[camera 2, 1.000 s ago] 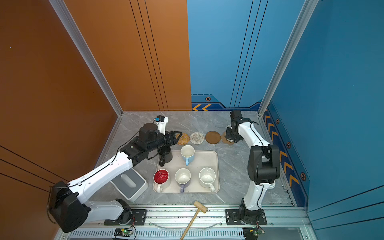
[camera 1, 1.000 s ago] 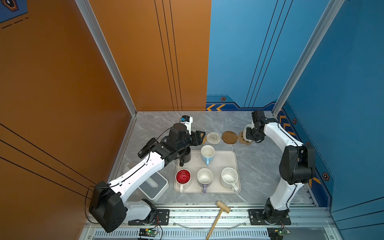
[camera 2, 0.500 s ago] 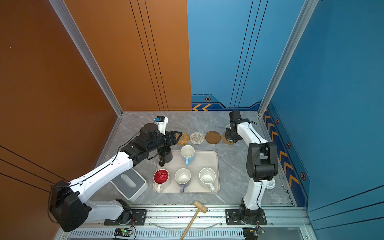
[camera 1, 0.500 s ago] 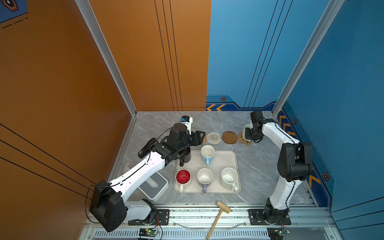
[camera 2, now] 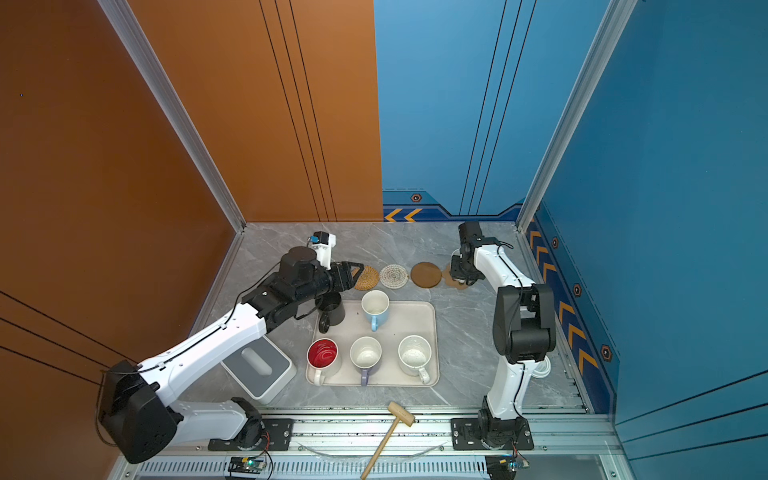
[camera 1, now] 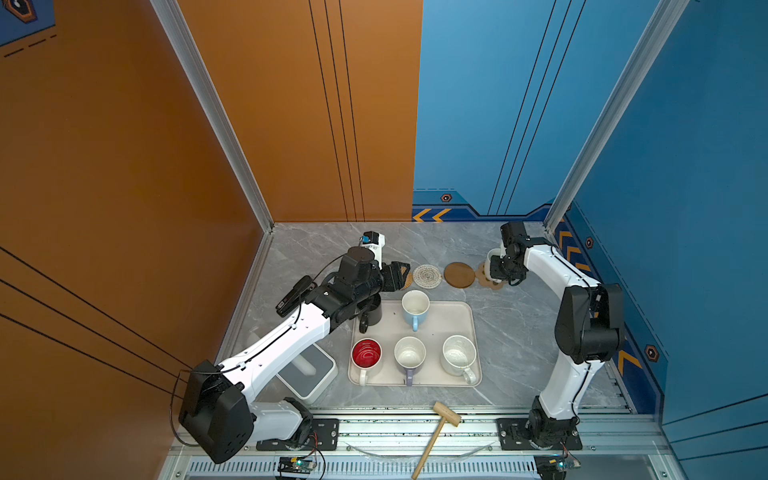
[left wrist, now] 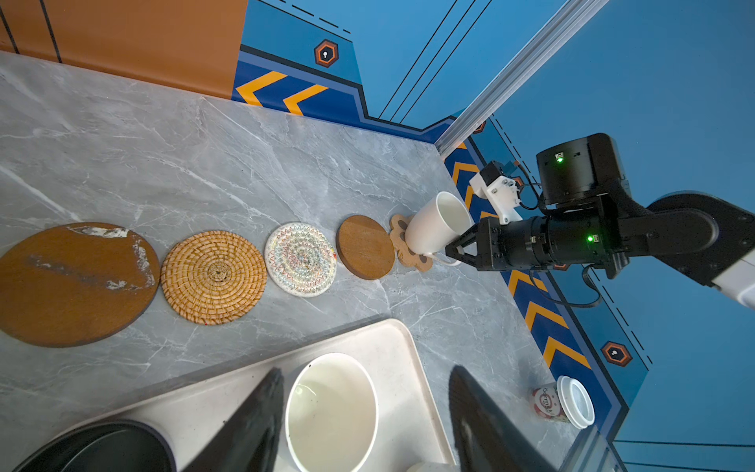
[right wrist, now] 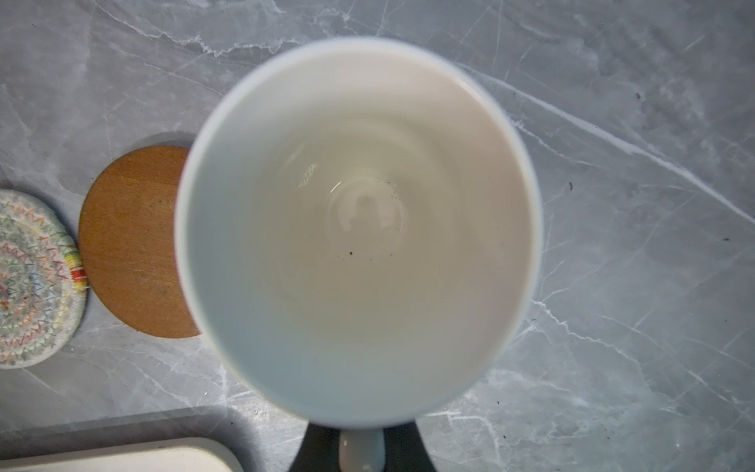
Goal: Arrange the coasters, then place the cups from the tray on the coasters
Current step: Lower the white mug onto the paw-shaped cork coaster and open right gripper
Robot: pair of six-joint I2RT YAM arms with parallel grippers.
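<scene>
Since barely anything has shifted over the last second, start at your right gripper (left wrist: 452, 254). Its fingers are pinched in narrow on the handle of the plain cream-white mug (left wrist: 435, 222), same grip as before. The mug is upright, with its base over the tan paw-shaped coaster (left wrist: 409, 256) at the right end of the row, and I can't tell if it's actually sitting on it. The only change I can spot is your right arm's elbow nudging a hair, while the mug is pretty much where it was. Just beside the paw is the matte brown coaster (left wrist: 363, 247), then the pale spiral coaster (left wrist: 300, 259), the rattan coaster (left wrist: 212, 276) and the glossy dark brown coaster (left wrist: 73, 282), all flat on the marble. Your left gripper (left wrist: 366, 370) hasn't budged either. Its fingers are spread wide and holding nothing, hovering by the left end of the coaster row, just past the tray (camera 1: 451, 320). The light blue mug (left wrist: 331, 408) shows between them in the wrist view but isn't touched. It's on the tray with the black mug (camera 1: 372, 313), red-inside mug (camera 1: 366, 355), lavender mug (camera 1: 409, 356) and speckled mug (camera 1: 458, 356).
</scene>
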